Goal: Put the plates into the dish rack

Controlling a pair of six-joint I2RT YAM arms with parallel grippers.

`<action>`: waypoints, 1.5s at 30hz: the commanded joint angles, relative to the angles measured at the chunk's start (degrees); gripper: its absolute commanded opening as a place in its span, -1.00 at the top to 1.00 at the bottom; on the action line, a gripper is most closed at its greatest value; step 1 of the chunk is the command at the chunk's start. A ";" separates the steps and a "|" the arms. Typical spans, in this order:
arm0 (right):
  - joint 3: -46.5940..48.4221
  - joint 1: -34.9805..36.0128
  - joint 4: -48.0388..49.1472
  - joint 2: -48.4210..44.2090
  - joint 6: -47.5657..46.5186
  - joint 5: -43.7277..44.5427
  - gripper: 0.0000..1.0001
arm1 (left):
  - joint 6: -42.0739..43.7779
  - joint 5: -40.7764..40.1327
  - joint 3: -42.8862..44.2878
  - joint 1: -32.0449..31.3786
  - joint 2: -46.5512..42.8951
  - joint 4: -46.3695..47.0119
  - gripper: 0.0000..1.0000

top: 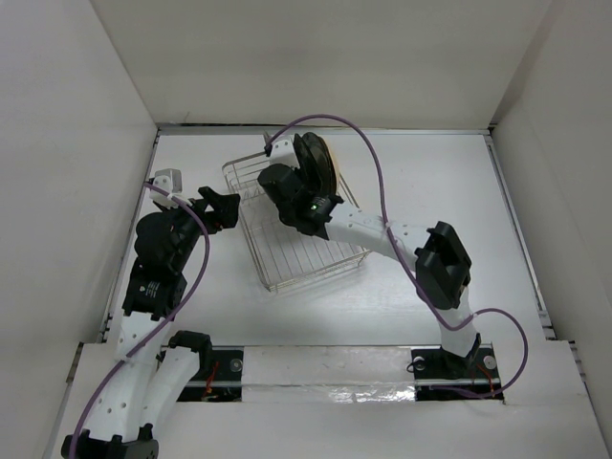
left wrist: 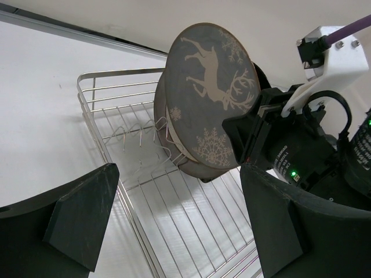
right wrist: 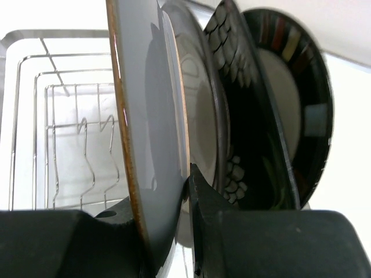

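The silver wire dish rack sits mid-table. Several plates stand upright on edge at its far end. In the right wrist view they stand side by side: the grey deer plate nearest, then a cream-faced plate, the black floral plate and a dark-rimmed plate. My right gripper is shut on the grey plate's rim, one finger on each face. In the left wrist view the deer plate shows its face, with the right gripper on its edge. My left gripper is open and empty over the rack's left side.
Empty upright prongs stand in the rack left of the plates. The rack's raised wire side is well below my left gripper. White walls enclose the table on the left, back and right.
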 commanded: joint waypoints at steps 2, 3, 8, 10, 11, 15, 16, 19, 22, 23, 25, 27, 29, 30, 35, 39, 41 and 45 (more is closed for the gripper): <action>1.30 0.44 11.61 -7.73 -3.31 6.56 1.00 | -0.28 0.93 1.93 -0.17 -0.10 2.52 -0.66; 1.21 0.44 11.70 -8.08 -3.48 6.57 1.00 | -0.28 1.19 1.84 -0.17 0.07 2.52 -0.66; 0.59 1.06 11.97 -7.56 -2.78 4.55 1.00 | -0.37 0.84 1.84 -0.17 -0.10 2.52 -0.66; 1.30 1.06 10.74 -6.07 -1.56 4.20 1.00 | -0.37 1.36 1.75 -0.17 0.08 2.52 -0.66; 1.39 1.06 10.64 -5.80 -1.12 2.72 1.00 | -0.37 1.37 1.67 -0.17 -0.27 2.52 -0.66; 2.35 1.06 10.21 -4.48 0.56 -0.11 1.00 | -0.28 1.01 1.84 -0.17 -0.10 2.52 -0.66; 2.79 1.06 9.68 -3.95 0.56 0.06 1.00 | -0.19 1.19 1.84 -0.17 -0.01 2.52 -0.66; 3.23 1.06 8.97 -2.19 1.70 -0.37 1.00 | -0.19 0.84 1.67 -0.17 -0.54 2.44 -0.66; 3.14 1.06 8.19 -0.96 2.49 -0.38 1.00 | -0.28 1.10 1.84 -0.17 -0.01 2.52 -0.66; 2.97 1.06 8.09 -0.79 2.67 -0.11 1.00 | -0.28 1.28 1.84 -0.17 0.07 2.52 -0.66; 2.36 0.53 8.36 -0.43 3.54 -0.55 1.00 | -0.28 1.19 1.67 -0.17 -0.27 2.52 -0.66; 1.74 0.53 8.27 -0.35 3.98 -0.82 1.00 | -0.19 1.02 1.75 -0.17 -0.19 2.52 -0.66; 1.30 0.53 8.18 -0.08 4.25 -0.99 1.00 | -0.28 1.37 1.84 -0.17 0.34 2.52 -0.66; 1.04 0.53 8.09 0.01 5.03 -1.34 1.00 | -0.37 1.54 1.67 -0.17 0.34 2.52 -0.66; -1.33 0.53 8.88 0.44 7.32 -3.89 1.00 | -0.28 1.45 1.66 -0.17 0.51 2.52 -0.65; -2.92 -0.52 8.97 1.15 10.04 -7.04 1.00 | -0.37 2.07 1.23 -0.17 0.25 2.52 -0.61; -3.53 -0.53 9.06 1.15 10.14 -7.58 0.99 | -0.37 1.81 1.31 -0.17 0.42 2.52 -0.61; -4.67 -0.53 9.59 0.62 11.10 -8.02 0.90 | -0.37 2.51 0.97 -0.17 0.61 3.84 -0.60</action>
